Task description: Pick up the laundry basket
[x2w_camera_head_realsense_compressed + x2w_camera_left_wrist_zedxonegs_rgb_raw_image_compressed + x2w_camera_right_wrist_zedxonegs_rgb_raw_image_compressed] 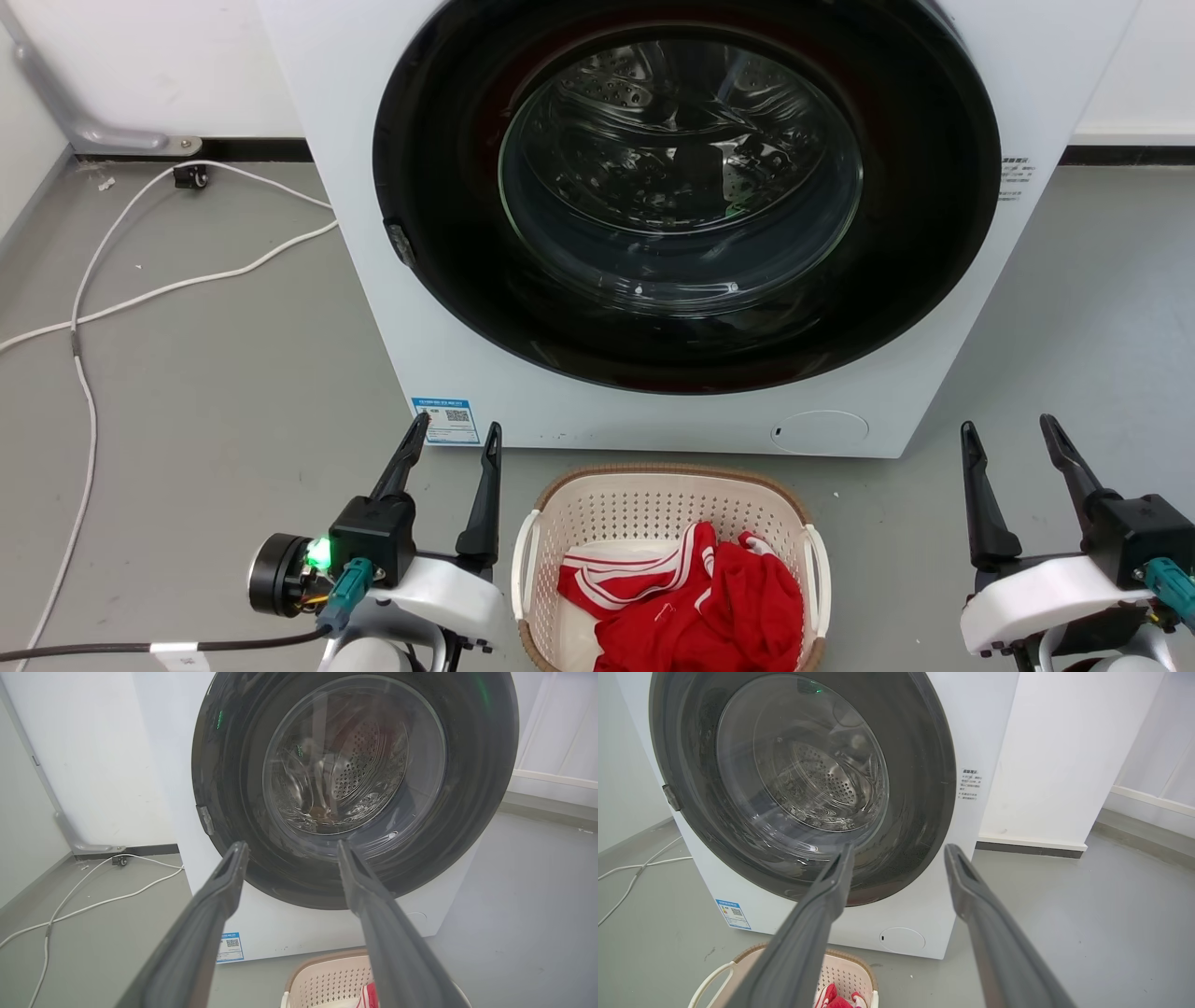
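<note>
From my head, the laundry basket (644,511) sits on the grey floor (233,420) at 6 o'clock, just in front of the washing machine (560,411), with a red and white garment (709,597) heaped inside it. My left fingers (485,485) stand at the basket's 9 o'clock, close beside its white handle but clear of it. My right fingers (976,495) stand at its 3 o'clock, farther off. Both pairs are spread wide, point toward the machine at 12 o'clock and grip nothing.

My left wrist looks along its spread fingers (219,905) at the machine's round glass door (350,765), and catches a piece of the basket (327,980) at 6 o'clock, partly behind one finger. My right wrist looks past its own parted fingers (822,905) and shows the basket (845,973) at 7 o'clock, one white handle to the side and much of the rim hidden by a finger. That view also takes in a white wall (1055,765) at 2 o'clock of the machine, which my head camera cuts off.

A white cable (187,280) trails over the floor at 9 o'clock of the machine, well away from the basket. A small blue label (446,420) sits low on the machine's front, right by my left fingertips as the head camera sees them.
</note>
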Available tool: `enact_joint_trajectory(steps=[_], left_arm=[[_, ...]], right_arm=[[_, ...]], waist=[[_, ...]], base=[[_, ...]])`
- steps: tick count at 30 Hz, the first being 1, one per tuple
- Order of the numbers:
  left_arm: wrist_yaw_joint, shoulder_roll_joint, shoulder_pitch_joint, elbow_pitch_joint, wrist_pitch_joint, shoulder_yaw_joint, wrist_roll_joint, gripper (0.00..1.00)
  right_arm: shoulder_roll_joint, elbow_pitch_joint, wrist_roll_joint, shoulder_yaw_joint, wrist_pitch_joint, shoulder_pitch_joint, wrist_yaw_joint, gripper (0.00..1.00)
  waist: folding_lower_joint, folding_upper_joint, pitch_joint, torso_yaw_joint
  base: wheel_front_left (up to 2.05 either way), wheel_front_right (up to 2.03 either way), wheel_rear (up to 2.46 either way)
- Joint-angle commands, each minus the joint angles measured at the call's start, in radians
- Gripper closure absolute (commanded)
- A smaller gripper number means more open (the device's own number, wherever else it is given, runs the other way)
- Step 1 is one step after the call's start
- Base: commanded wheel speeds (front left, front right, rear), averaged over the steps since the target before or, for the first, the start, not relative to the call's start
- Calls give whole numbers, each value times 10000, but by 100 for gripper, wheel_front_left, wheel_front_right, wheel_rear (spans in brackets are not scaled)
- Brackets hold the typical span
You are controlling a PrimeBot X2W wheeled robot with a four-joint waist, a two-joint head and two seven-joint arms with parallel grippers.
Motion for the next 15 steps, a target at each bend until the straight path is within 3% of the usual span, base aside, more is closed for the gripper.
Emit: enact_joint_trajectory(steps=[1, 15], left_arm=[[-39, -38, -82, 24, -104, 16, 221, 0], [-243, -173, -43, 188, -172, 248, 244, 0]], right_arm=[[9, -7, -199, 6, -88, -47, -3, 0], [78, 87, -135, -44, -168, -50, -5, 0]], waist=[[0, 0, -1, 9], [0, 0, -14, 13]], base=[[0, 0, 0], [0, 0, 0]])
